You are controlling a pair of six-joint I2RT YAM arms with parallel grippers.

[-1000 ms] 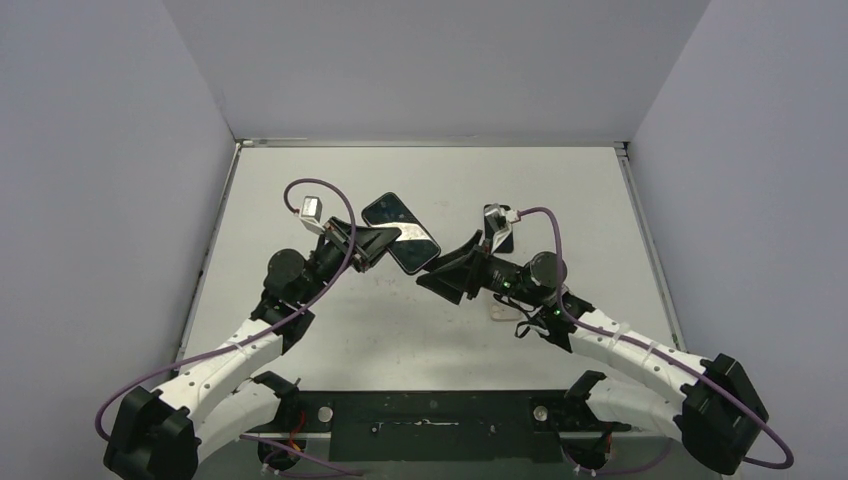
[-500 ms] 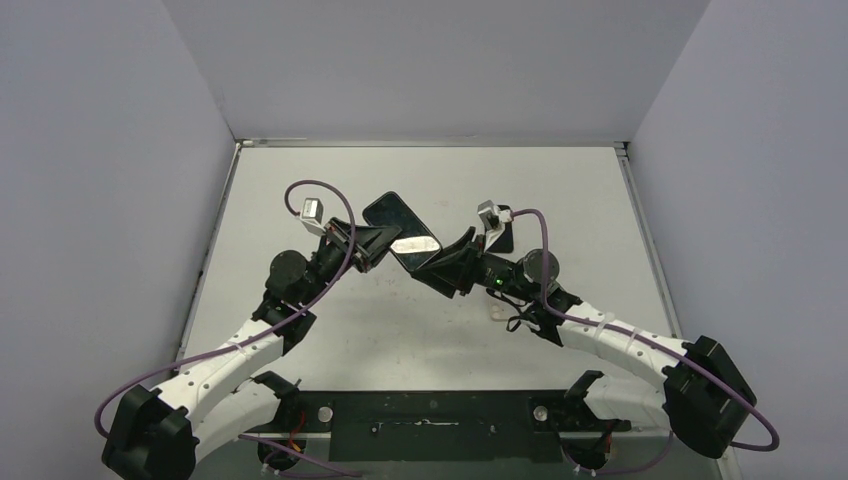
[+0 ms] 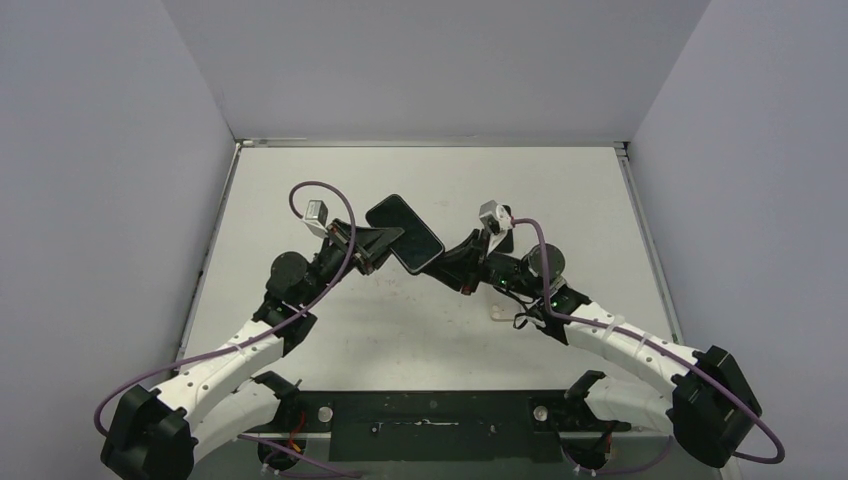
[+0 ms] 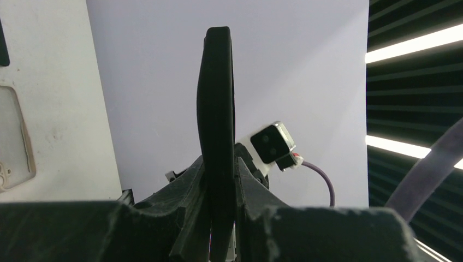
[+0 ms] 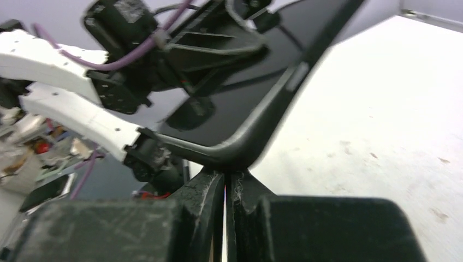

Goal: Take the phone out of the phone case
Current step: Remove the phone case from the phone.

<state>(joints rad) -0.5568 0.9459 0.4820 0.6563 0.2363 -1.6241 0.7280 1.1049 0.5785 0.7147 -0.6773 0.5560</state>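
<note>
My left pincer (image 3: 383, 245) grips the phone (image 3: 406, 230) aloft — right pincer (image 3: 436, 270) shut at its corner; a clear case (image 4: 13, 139) lies on the bench (image 3: 560, 200).

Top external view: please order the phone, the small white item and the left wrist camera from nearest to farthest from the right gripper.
1. The phone, at the fingertips of the right gripper.
2. The small white item, on the table beside the right arm.
3. The left wrist camera, on the far side of the phone.
</note>
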